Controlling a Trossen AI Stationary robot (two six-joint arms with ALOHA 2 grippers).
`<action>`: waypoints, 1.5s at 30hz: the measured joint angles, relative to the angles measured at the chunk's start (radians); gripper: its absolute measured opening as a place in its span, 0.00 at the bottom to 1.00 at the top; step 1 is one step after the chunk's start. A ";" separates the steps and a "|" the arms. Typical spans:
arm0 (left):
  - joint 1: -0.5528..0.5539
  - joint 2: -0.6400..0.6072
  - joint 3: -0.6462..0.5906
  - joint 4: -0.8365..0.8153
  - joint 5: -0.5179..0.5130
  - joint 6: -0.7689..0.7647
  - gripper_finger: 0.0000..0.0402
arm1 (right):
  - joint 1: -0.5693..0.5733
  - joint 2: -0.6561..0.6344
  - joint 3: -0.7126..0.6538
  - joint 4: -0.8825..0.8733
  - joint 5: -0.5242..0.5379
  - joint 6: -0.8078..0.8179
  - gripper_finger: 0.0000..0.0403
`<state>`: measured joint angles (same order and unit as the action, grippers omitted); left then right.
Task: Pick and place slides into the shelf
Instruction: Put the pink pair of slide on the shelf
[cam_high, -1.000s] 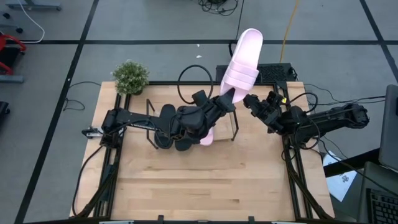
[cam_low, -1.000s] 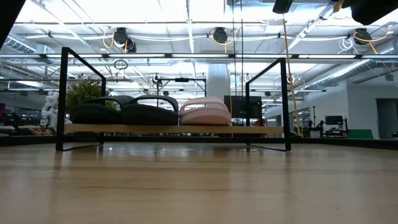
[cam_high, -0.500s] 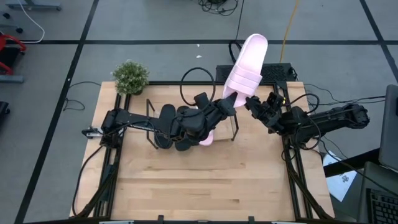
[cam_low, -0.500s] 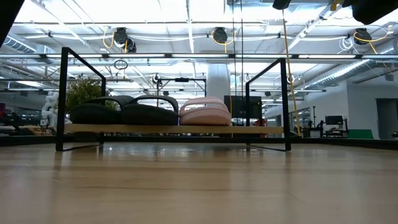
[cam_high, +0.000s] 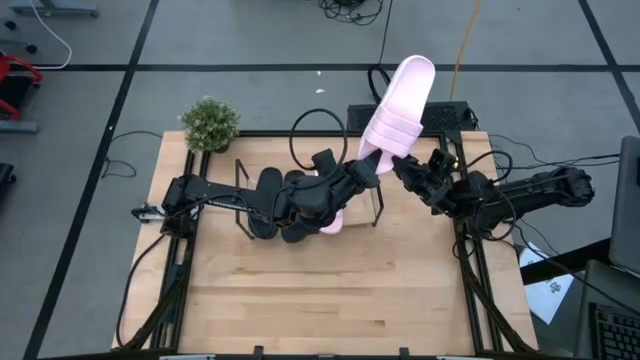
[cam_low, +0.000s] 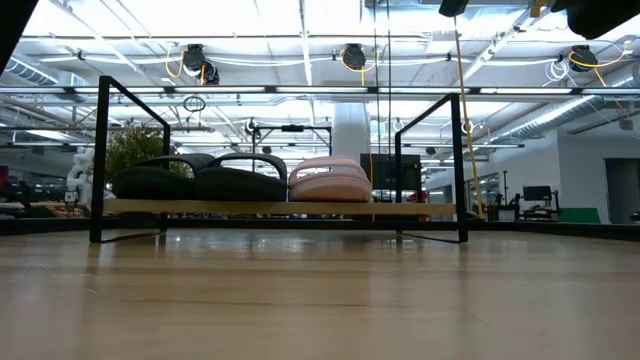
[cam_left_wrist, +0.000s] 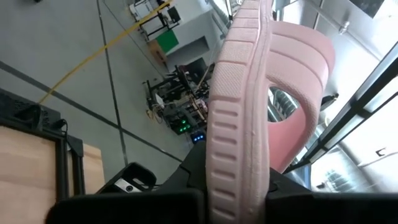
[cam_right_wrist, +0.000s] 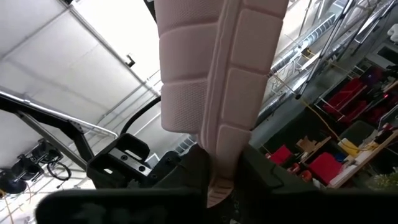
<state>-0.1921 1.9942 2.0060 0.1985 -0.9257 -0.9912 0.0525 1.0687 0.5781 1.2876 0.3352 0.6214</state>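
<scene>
Pink slide (cam_high: 396, 103) aloft over shelf (cam_low: 280, 208); my left gripper (cam_high: 368, 166) and right gripper (cam_high: 400, 163) both clamp its toe end.

A pale pink foam slide sandal (cam_high: 397, 102) with a ribbed, grooved sole is showing between two dark black end effectors, the left end effector (cam_high: 366, 167) and the right end effector (cam_high: 403, 167). On the thin black wire shelf (cam_low: 101, 150) with its light wooden base, two matte black slides (cam_low: 196, 181) and one pale pink slide (cam_low: 329, 179) are sitting. The light wood-grain bench (cam_high: 320, 290) is carrying a small green leafy plant (cam_high: 209, 124).
</scene>
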 joint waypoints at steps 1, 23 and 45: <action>0.000 0.000 0.000 -0.001 0.000 0.010 0.10 | 0.000 0.000 0.000 -0.004 0.000 0.004 0.10; -0.114 -0.090 -0.002 -0.201 0.106 0.010 0.22 | -0.006 -0.217 0.002 -0.391 -0.058 0.024 0.09; -0.254 -0.212 0.000 -0.333 -0.139 0.361 0.22 | -0.006 -0.212 -0.001 -0.880 -0.333 0.326 0.09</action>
<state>-0.4460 1.7820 2.0064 -0.1348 -1.0644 -0.6298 0.0463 0.8569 0.5770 0.4073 0.0023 0.9472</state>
